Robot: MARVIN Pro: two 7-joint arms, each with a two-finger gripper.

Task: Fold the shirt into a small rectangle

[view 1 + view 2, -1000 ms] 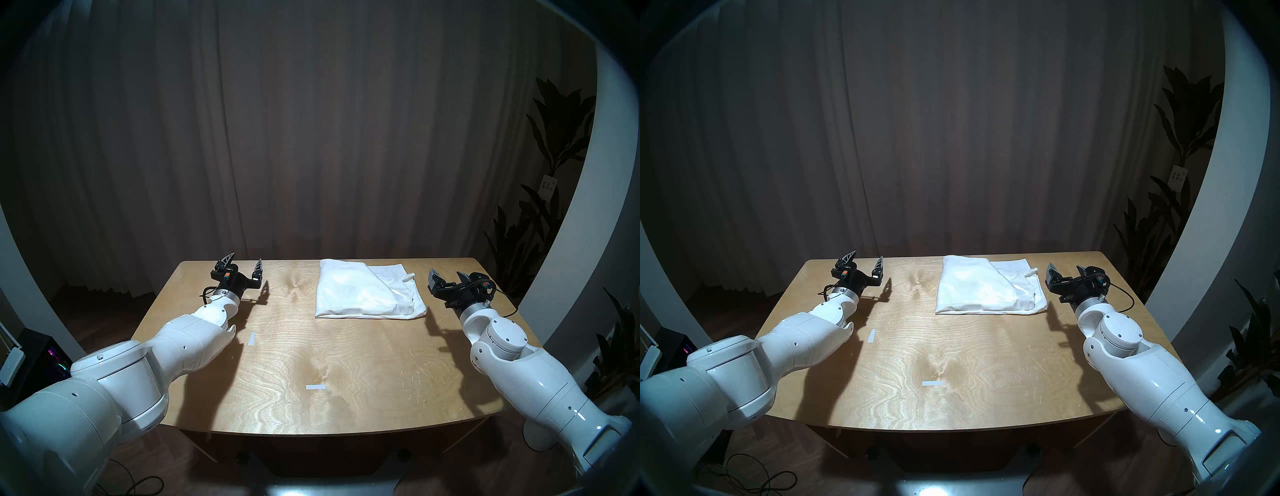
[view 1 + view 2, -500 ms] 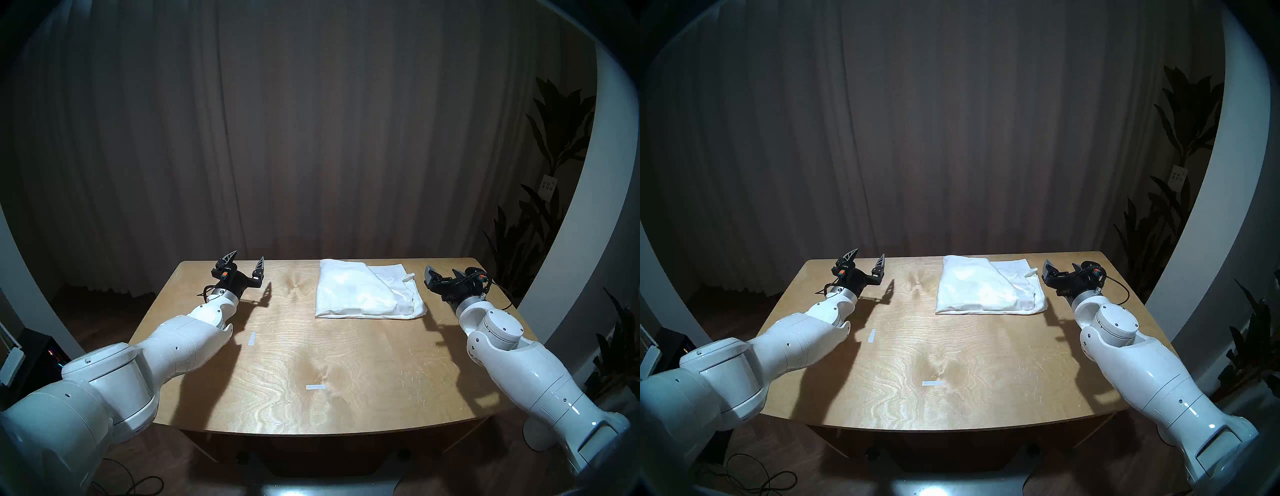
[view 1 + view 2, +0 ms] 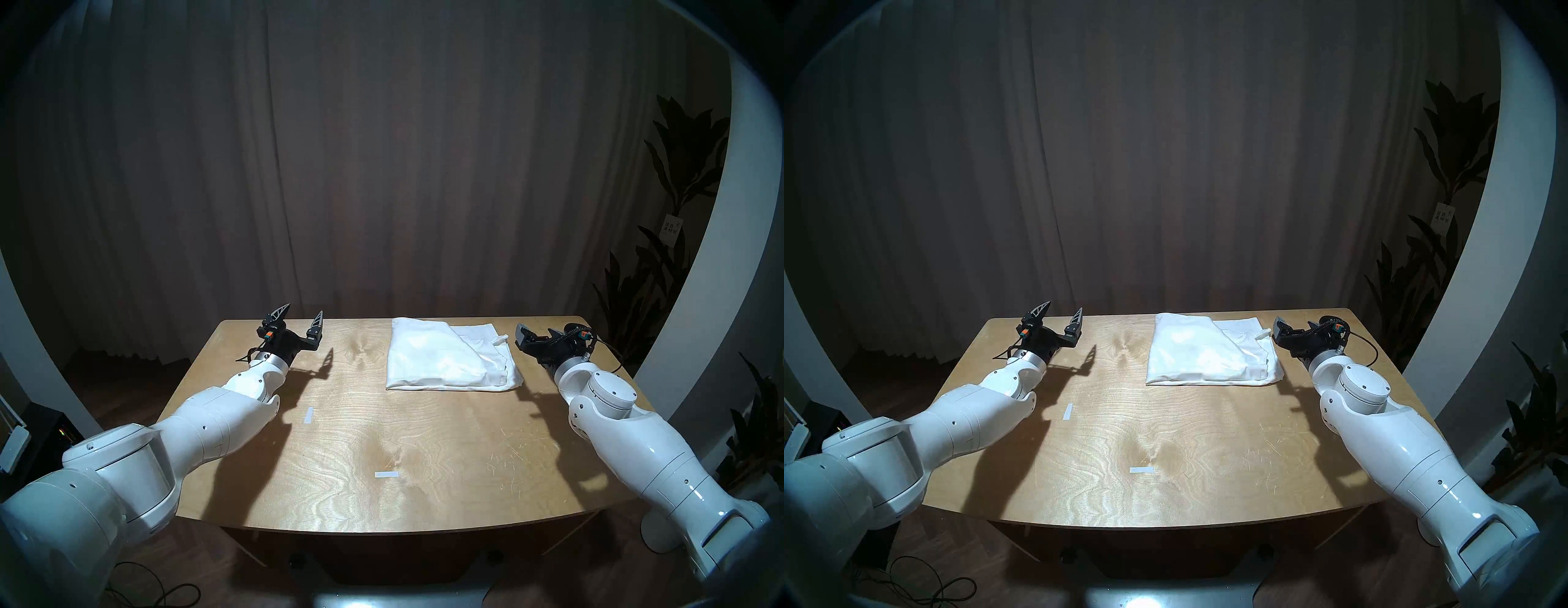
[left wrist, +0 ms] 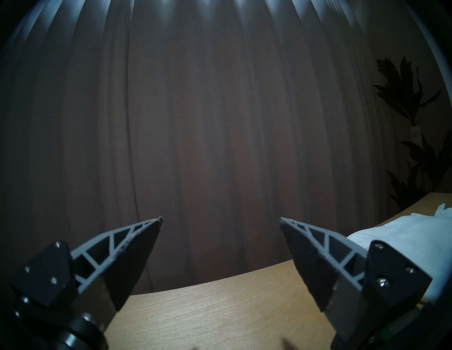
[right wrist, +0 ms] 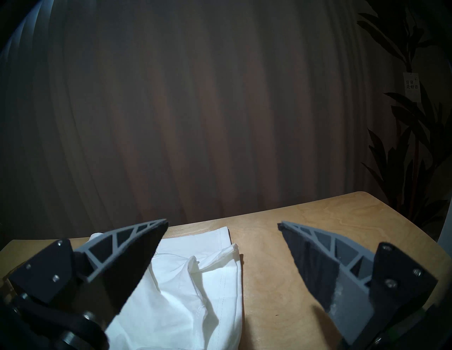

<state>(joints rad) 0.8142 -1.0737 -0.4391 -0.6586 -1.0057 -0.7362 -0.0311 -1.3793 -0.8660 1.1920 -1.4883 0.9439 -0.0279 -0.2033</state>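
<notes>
1. Right wrist view: the right gripper (image 5: 222, 226) has its two grey ribbed fingers (image 5: 137, 246) spread wide with nothing between them. It hovers just beside the right edge of the white cotton shirt (image 5: 186, 288), whose cloth passes under the left finger.
2. Head view: the shirt (image 3: 445, 354) lies folded into a rough rectangle at the far right part of the pale plywood table (image 3: 382, 488). Its long axis runs left to right, and a loose rumpled layer shows on its right side.
3. The left gripper (image 3: 302, 316) is likewise released and empty. It points over the far left edge, well apart from the shirt.
4. So the right arm is much nearer, and the shirt lies down and to the left of its fingers.
</notes>
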